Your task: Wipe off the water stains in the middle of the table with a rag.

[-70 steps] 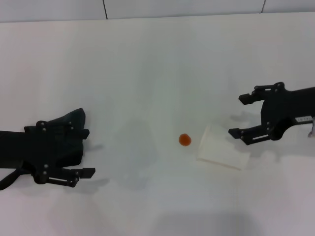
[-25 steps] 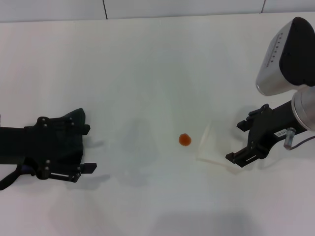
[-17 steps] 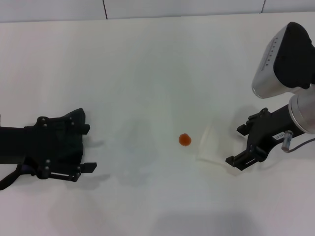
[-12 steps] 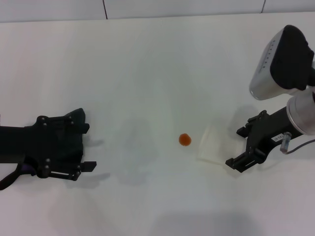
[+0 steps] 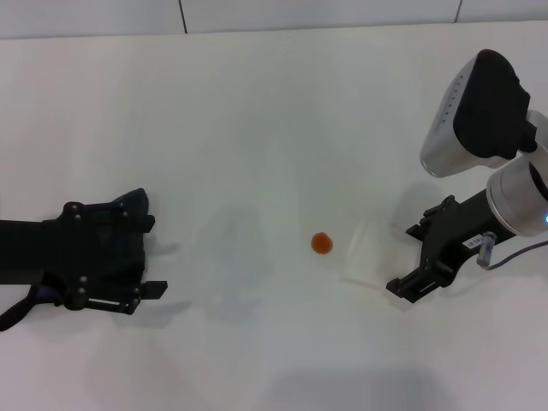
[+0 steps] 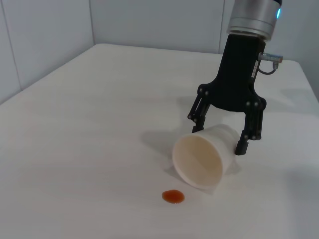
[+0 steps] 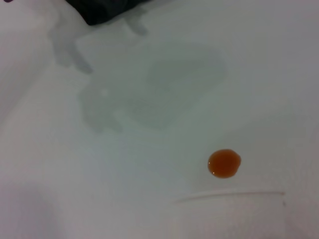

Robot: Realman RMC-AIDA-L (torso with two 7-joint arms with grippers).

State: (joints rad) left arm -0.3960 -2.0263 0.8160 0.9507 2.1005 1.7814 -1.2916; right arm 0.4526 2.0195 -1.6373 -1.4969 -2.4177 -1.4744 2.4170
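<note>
The water stains are one small orange-red blot [image 5: 321, 243] [image 6: 173, 196] [image 7: 224, 163] in the middle of the white table [image 5: 257, 111]. The rag [image 5: 130, 205] is a dark cloth at the left, mostly covered by my left gripper [image 5: 154, 257], which lies over it with fingers spread open. A thin tail of the rag [image 5: 13, 315] trails off to the left. My right gripper [image 5: 409, 259] [image 6: 219, 139] stands open, one finger on each side of the base end of a tipped whitish cup [image 5: 364, 253] [image 6: 199, 162] just right of the blot.
The cup lies on its side with its mouth toward the blot, its rim [image 7: 229, 196] a short gap from it. A grey seam [image 5: 181, 15] runs along the table's far edge. Bare white surface lies between the rag and the blot.
My right arm has swung upright, and its gripper has come in from the right and now straddles the cup. The left gripper and the rag have hardly moved.
</note>
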